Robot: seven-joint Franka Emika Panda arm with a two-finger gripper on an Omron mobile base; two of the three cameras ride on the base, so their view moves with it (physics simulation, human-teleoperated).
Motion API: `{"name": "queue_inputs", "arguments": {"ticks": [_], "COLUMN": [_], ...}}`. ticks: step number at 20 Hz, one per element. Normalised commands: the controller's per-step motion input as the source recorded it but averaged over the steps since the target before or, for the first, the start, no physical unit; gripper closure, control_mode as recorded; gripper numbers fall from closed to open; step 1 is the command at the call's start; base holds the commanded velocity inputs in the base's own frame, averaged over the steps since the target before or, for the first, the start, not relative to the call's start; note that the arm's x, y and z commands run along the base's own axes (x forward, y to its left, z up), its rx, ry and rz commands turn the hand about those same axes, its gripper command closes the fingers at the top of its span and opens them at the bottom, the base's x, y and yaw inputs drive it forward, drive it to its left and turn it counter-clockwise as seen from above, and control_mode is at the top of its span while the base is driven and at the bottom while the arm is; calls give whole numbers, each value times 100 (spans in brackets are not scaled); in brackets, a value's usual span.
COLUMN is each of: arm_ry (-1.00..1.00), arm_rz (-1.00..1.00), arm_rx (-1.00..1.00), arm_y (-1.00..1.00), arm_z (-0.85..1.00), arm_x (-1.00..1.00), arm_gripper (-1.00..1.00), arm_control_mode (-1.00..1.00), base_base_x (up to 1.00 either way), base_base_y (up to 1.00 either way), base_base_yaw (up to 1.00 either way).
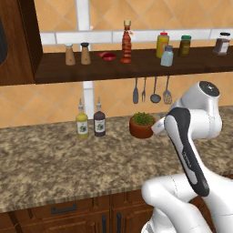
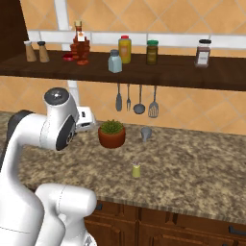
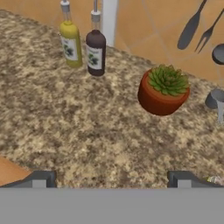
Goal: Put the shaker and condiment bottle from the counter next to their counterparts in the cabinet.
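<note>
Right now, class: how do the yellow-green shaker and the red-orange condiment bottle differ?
The shaker is short, plain and stands on the counter; the condiment bottle is tall, narrow-necked, labelled and already on the cabinet shelf. Both stand upright, untouched by the open gripper.

Glossy white jointed robot arm (image 1: 191, 182) with rounded, tube-like shells; a long black inlay strip runs down one link, faint pale lettering along it; a dark grey round cap with small pale dots closes the wrist joint; dark oval side panel; small dark square-tipped fingers (image 3: 41, 178) with paler grey pads.
</note>
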Motion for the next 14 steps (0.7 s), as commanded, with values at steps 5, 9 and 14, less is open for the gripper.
{"name": "queue_inputs", "arguments": {"ticks": [5, 9, 14], "arm_ry": [7, 21, 24], "arm_rz": [-6, -7, -8], "arm_rx": [0, 0, 1], "arm_y": [-30, -21, -23], "arm_z": [-4, 1, 0], "arm_x": [-12, -6, -4], "arm_gripper": [-100, -100, -100], "arm_control_mode": [-100, -100, -100], "base_base_x": [0, 0, 0], "base_base_y": [0, 0, 0], "base_base_yaw": [0, 0, 0]}}
